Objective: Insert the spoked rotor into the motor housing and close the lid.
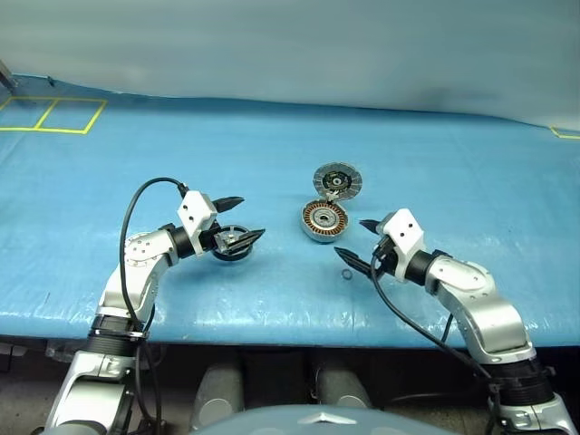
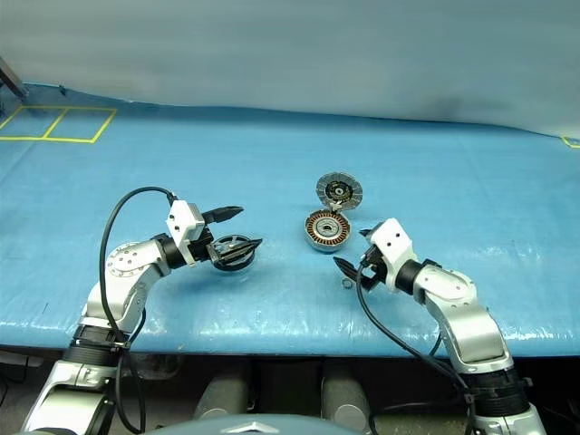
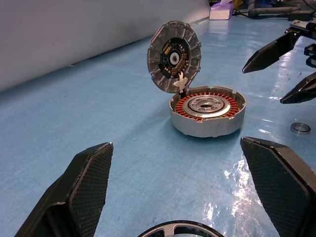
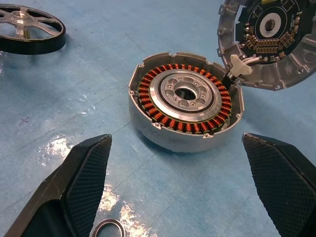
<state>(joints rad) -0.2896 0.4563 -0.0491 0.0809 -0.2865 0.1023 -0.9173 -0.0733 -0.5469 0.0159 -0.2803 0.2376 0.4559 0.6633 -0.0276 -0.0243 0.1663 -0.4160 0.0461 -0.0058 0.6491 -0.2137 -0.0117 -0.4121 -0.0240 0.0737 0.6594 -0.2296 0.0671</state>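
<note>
Motor housing (image 1: 324, 222) sits on the blue table cover (image 1: 272, 154), between my two grippers and a little farther out than both. Its cup faces up, with the copper-coloured windings and the silvery hub inside in plain sight. Its lid (image 1: 338, 180) stands swung back on its hinge at the far edge of the housing, tilted up and open, inner face with its small parts turned toward me.

My left gripper (image 1: 243, 219) hangs just over the cover with its two black fingers (image 3: 81, 192) spread wide and gripping nothing. It points across toward the housing. Directly beneath and between those fingertips lies the spoked rotor (image 1: 232, 243), flat on the cover, silver spokes up, well apart from the housing. I cannot tell from the head views whether the lower fingertip touches the rotor; in the left wrist view the rim shows just below the gap between the fingers.

My right gripper (image 1: 360, 241) is likewise spread wide and empty, aimed at the housing from the other side and slightly downward, near it but not touching. A small dark ring (image 1: 346, 274) lies on the cover just beside my lower right fingertip, on my side of the housing.
</note>
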